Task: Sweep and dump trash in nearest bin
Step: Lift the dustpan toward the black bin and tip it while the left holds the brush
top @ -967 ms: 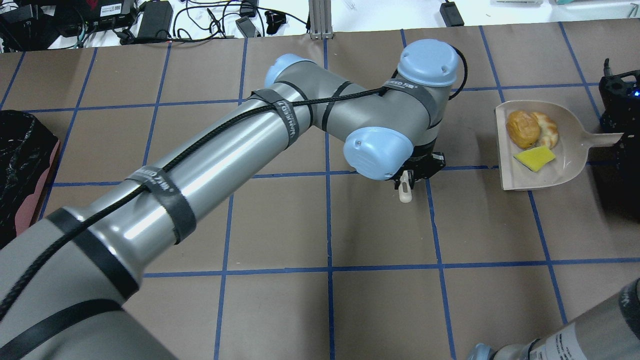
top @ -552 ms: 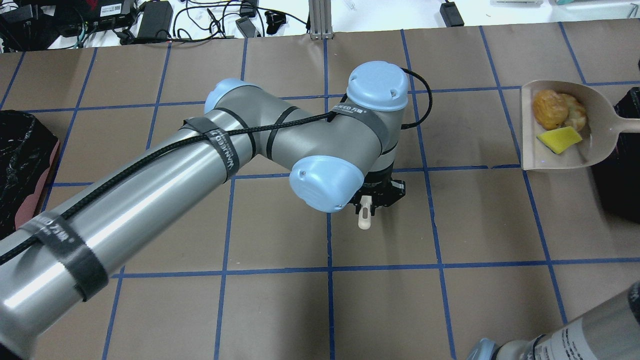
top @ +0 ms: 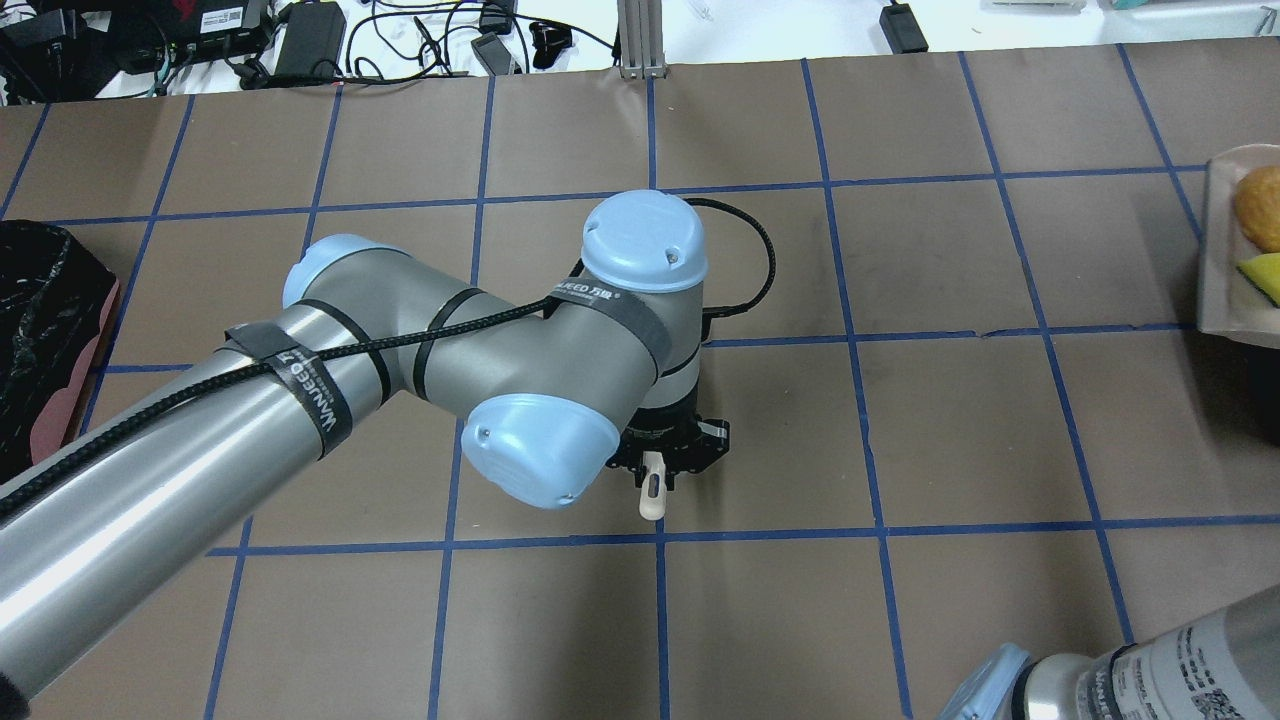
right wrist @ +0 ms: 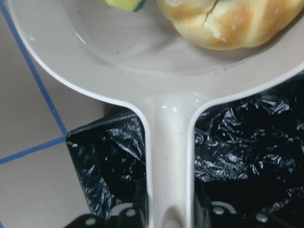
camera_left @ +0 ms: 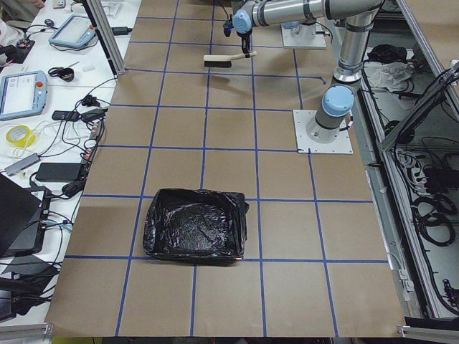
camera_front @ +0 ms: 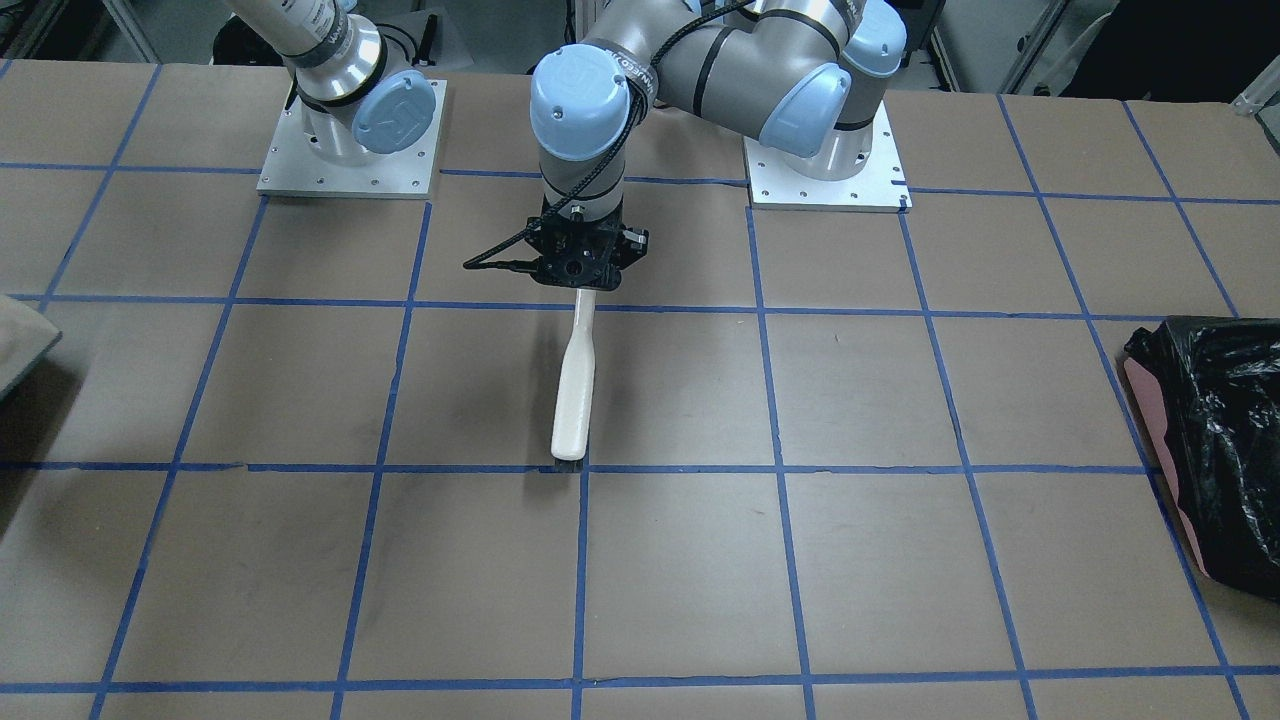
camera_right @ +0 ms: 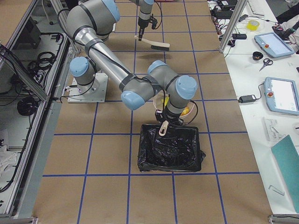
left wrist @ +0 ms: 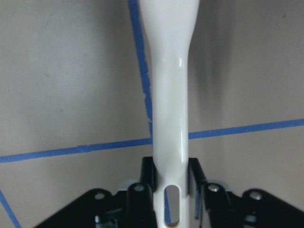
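the right gripper [right wrist: 168, 216], pinching the loaded beige plastic dustpan [right wrist: 118, 52], is hovering at the rim of the right-hand black bin [right wrist: 247, 142]; tipping is next. the left gripper [left wrist: 171, 190] is clamping the white brush [left wrist: 168, 95].

The black strap [top: 312, 388] round my left forearm [top: 150, 500] read "VANEED" in white letters, the first letter uncertain. A second strap [top: 598, 296] nearer my wrist carried the same word, followed by characters too small to make out. The white label [top: 1195, 668] on my right arm bore print that I could not read.
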{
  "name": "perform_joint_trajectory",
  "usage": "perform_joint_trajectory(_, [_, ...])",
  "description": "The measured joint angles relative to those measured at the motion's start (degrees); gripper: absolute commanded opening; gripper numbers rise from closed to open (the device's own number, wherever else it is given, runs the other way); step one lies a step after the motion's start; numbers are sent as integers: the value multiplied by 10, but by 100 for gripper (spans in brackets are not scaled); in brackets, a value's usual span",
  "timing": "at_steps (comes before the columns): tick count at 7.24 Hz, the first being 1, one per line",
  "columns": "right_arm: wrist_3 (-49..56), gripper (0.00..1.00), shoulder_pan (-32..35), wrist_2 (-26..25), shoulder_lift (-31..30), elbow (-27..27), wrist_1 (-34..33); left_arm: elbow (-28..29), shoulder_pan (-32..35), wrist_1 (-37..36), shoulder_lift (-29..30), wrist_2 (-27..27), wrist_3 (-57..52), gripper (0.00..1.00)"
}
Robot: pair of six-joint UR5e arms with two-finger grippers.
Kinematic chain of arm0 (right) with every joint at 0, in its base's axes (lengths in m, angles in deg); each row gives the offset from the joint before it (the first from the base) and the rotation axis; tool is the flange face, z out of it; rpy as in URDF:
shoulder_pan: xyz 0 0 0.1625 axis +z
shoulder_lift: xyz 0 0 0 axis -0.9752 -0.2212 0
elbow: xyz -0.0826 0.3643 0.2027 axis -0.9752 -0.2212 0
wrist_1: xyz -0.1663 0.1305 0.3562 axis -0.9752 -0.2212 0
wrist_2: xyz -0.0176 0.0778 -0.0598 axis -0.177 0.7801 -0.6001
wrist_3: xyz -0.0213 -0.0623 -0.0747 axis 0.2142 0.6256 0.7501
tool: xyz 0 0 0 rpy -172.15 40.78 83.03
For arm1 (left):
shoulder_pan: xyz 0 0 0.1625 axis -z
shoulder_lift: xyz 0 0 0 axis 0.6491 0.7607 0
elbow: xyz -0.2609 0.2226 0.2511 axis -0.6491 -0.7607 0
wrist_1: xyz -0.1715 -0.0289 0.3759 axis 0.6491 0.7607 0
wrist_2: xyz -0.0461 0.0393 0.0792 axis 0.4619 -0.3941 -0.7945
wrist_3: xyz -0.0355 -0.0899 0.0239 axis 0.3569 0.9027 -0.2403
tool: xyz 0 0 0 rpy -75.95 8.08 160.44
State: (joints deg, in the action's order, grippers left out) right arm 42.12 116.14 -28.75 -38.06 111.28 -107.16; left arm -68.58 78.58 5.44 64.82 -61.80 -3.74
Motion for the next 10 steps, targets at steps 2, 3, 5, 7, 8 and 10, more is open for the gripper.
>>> perform_joint_trajectory(2, [2, 0, -51, -16, 5, -25, -5, -34, -5, -1, -20, 1, 4, 0])
perform_joint_trajectory(3, [1, 0, -70, -41, 8, -32, -20, -39, -6, -4, -22, 3, 5, 0])
perform_joint_trajectory(5, [-8, 0, -87, -109, 17, -30, -77, -41, -7, -12, -19, 7, 7, 0])
perform_joint_trajectory(7, [-43, 0, -76, -180, 24, -23, -103, -43, -6, -24, -10, 18, 6, 0])
perform_joint_trajectory(8, [-62, 0, -56, -219, 27, -22, -109, -43, -5, -26, -9, 21, 5, 0])
perform_joint_trajectory(10, [-89, 0, -29, -301, 34, -21, -114, -47, -4, -27, -7, 22, -3, 0])
